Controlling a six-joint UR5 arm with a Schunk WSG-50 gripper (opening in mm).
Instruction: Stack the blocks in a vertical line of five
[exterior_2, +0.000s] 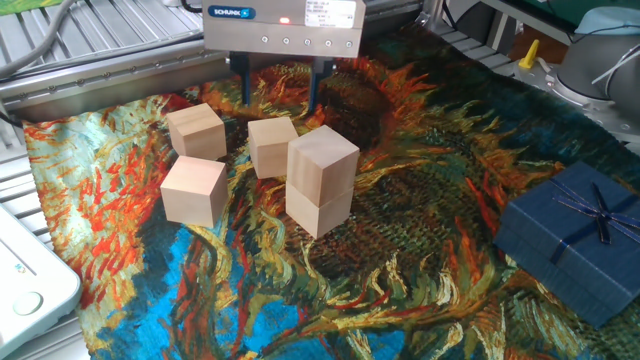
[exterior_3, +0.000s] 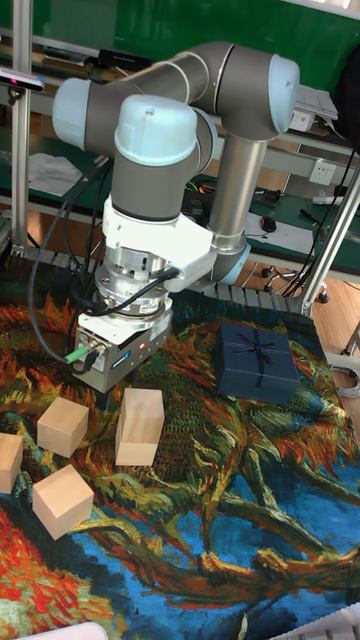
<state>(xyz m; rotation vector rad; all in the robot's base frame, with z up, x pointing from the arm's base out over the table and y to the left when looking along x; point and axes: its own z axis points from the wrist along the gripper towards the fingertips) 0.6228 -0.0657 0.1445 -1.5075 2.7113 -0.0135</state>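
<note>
Gripper (exterior_2: 279, 93) hangs above the patterned cloth (exterior_2: 400, 250), fingers spread, nothing between them. Directly below and just toward camera: one loose block (exterior_2: 272, 146), upright, faces skewed to the cloth edge. Beside it, a two-block stack (exterior_2: 321, 180), long axis vertical, upper cube squarely on the lower. Two more loose blocks (exterior_2: 196, 131) (exterior_2: 193, 190) on the other side, apart. Blue gift box (exterior_2: 575, 238) well clear; open cloth in between.
</note>
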